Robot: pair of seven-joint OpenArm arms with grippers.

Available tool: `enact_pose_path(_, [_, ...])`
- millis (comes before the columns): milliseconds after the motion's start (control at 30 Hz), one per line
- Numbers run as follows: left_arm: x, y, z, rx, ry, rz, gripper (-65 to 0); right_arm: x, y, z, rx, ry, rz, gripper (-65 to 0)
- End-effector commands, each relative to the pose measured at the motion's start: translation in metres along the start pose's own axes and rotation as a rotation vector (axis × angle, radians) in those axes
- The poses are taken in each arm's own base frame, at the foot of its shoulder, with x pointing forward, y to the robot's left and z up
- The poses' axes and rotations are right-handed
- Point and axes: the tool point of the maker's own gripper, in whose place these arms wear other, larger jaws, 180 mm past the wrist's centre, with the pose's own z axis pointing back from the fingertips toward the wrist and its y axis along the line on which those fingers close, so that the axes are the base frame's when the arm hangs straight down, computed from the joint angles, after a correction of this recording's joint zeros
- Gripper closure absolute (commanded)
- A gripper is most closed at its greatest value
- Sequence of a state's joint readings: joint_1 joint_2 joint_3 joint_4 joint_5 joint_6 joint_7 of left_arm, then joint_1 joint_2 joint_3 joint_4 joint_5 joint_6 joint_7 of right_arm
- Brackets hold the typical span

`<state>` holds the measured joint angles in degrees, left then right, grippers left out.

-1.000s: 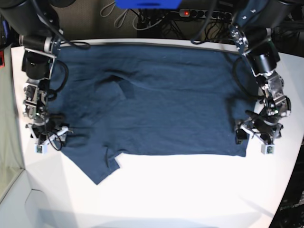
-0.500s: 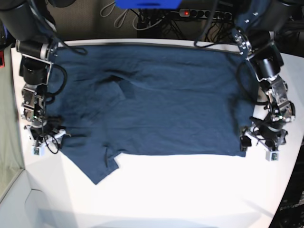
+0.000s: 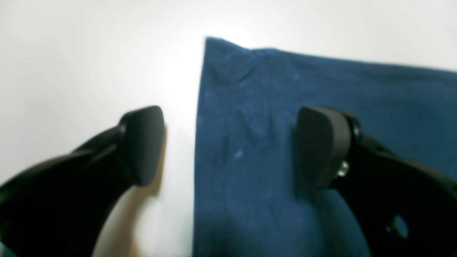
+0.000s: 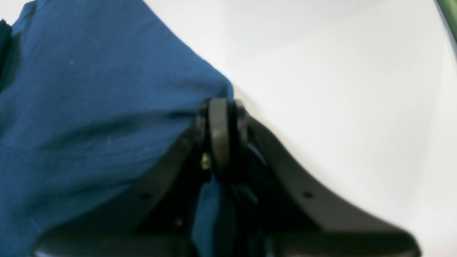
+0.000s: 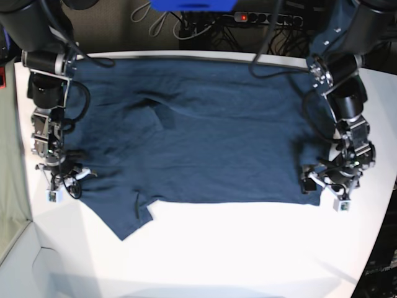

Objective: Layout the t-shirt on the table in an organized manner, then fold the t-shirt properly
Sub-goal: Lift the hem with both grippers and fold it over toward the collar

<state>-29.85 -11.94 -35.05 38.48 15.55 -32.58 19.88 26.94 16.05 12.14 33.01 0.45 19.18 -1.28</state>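
Right hand point(image 4: 219, 135): my fingers are clenched tight on a pinch of the plain dark navy-blue cloth t-shirt point(image 5: 192, 130), right at its edge beside the sleeve.
Left hand point(image 3: 232, 146): released, fingers spread wide; one pad point(image 3: 144, 142) sits over bare bench, the other point(image 3: 321, 142) over the cloth, so the hem edge runs between them (whether the pads touch anything, I cannot tell).
T-shirt position: spread flat across the far half of the large, smooth, matte white bench point(image 5: 248, 248), its far edge at the back rim.
T-shirt shape: one short sleeve point(image 5: 127, 220) juts out toward the near side by my right hand; the straight hem lies by my left hand.
T-shirt surface: mostly smooth, with a dark crease point(image 5: 155, 112) in the middle toward my right side and light wrinkles elsewhere.
Bench: the near half in front of the cloth shows plain white.
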Motion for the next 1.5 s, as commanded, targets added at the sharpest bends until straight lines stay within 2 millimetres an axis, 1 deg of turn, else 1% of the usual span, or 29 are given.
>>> enact_pose_path(0, [0.023,0.003,0.0,0.006,-0.064,-0.012,-56.8,-0.004,-0.007,0.001,-0.013,0.036,0.019,0.0])
enact_pose_path(100, [0.01,-0.001,-0.006,0.002,-0.061,-0.02,-56.7,-0.006,-0.007,0.002,-0.013,0.041,0.019,0.0])
enact_pose_path(167, [0.001,0.006,-0.01,0.054,-0.053,0.003,-56.7,-0.006,-0.007,0.002,-0.013,0.041,0.019,0.0])
enact_pose_path(233, [-0.012,0.019,-0.011,0.125,-0.035,0.037,-56.7,-0.006,-0.007,0.002,-0.013,0.041,0.019,0.0])
enact_pose_path(267, [-0.018,0.023,-0.012,0.147,-0.027,0.049,-56.6,-0.006,-0.007,0.002,-0.013,0.041,0.019,0.0])
enact_pose_path(333, [-0.026,0.021,-0.014,0.148,-0.018,0.058,-56.3,-0.006,-0.007,0.002,-0.013,0.041,0.019,0.0])
enact_pose_path(433, [-0.033,0.018,-0.015,0.14,-0.004,0.063,-56.2,-0.006,-0.007,0.002,-0.013,0.041,0.019,0.0])
enact_pose_path(500, [-0.036,0.015,-0.016,0.134,0.003,0.066,-54.3,-0.006,-0.007,0.002,-0.013,0.041,0.019,0.0])
enact_pose_path(567, [-0.036,0.013,-0.017,0.13,0.006,0.066,-48.8,-0.006,-0.007,0.002,-0.013,0.041,0.019,0.0])
enact_pose_path(600, [-0.037,0.012,-0.017,0.13,0.007,0.067,-44.3,-0.006,-0.007,0.002,-0.013,0.041,0.019,0.0])
enact_pose_path(667, [-0.041,0.007,-0.02,0.116,0.025,0.048,-34.2,-0.006,-0.007,0.002,-0.013,0.041,0.019,0.0])
enact_pose_path(733, [-0.041,-0.002,-0.024,0.094,0.05,0.0,-21.8,-0.006,-0.007,0.002,-0.013,0.041,0.019,0.0])
enact_pose_path(800, [-0.048,-0.009,-0.028,0.077,0.079,-0.018,-11.5,-0.006,-0.007,0.002,-0.013,0.041,0.019,0.0])
enact_pose_path(867, [-0.049,-0.011,-0.029,0.071,0.087,-0.026,-3.0,-0.006,-0.007,0.002,-0.013,0.041,0.019,0.0])
enact_pose_path(900, [-0.048,-0.011,-0.029,0.071,0.087,-0.026,0.0,-0.006,-0.007,0.002,-0.013,0.041,0.019,0.0])
enact_pose_path(1033, [-0.046,-0.015,-0.029,0.06,0.079,-0.025,-0.3,-0.004,-0.007,0.002,-0.013,0.032,0.02,0.0])
enact_pose_path(1167, [-0.02,-0.007,-0.025,0.088,0.023,-0.058,-0.1,0.001,-0.007,0.001,-0.014,0.018,0.01,0.0])
enact_pose_path(1200, [-0.02,-0.006,-0.023,0.096,0.029,-0.067,-0.1,0.004,-0.008,0.001,-0.015,0.01,0.01,0.0])
enact_pose_path(1267, [-0.009,-0.006,-0.018,0.109,0.01,-0.087,-0.1,0.022,-0.008,0.004,-0.017,-0.038,0.029,0.0])
enact_pose_path(1300, [-0.008,-0.006,-0.015,0.117,0.005,-0.097,-0.1,0.032,-0.008,0.005,-0.019,-0.061,0.04,0.0])
enact_pose_path(1367, [0.001,0.0,-0.007,0.142,-0.03,-0.124,-0.1,0.035,-0.008,0.01,-0.021,-0.076,0.056,0.0])
enact_pose_path(1433, [0.006,-0.005,-0.002,0.145,-0.059,-0.136,-0.1,0.047,-0.008,0.014,-0.022,-0.112,0.074,0.0])
enact_pose_path(1467, [0.01,-0.007,-0.001,0.146,-0.075,-0.141,-0.1,0.046,-0.008,0.016,-0.023,-0.115,0.081,0.0])
